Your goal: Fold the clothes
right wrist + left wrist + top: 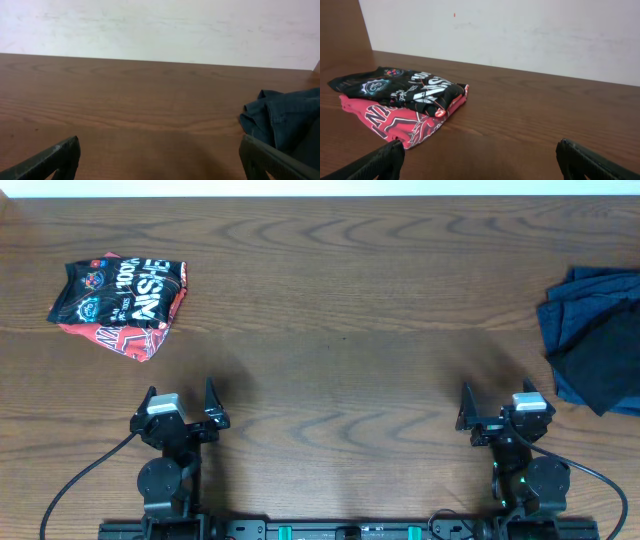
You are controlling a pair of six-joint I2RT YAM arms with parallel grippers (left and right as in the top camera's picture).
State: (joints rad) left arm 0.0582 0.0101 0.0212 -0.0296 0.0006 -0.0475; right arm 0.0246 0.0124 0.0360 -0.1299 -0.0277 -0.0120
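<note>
Broad brown wood-grain table (340, 300) beneath everything.

At its right edge, a rumpled heap of dark navy and black cloth (595, 340): unfolded, partly cut off by the frame, with the long axis running near-to-far along that edge. Seen from the right wrist as blue folds low on the right (285, 117).

At far left, a neat folded stack: a black jersey with white lettering and coloured logos (125, 290) resting on a red tee with white lettering (125, 340), with red peeking out along the near edge.

Near the front edge, the left gripper (180, 388): spread fully wide, holding nothing, touching no cloth. Further right, the right gripper (497, 392): likewise fully apart and empty.

Probably next: the rumpled heap, judged the part left to fold. Lies to the right of the right gripper and slightly ahead of it, near but not touching, and well apart from the left gripper. Hence a job for the right arm. Folded stack ahead and to the left of the left gripper.

Counted: two arms, two grippers, two piles. Two garments in the stack. At least two pieces in the heap, exact number impossible to tell.
</note>
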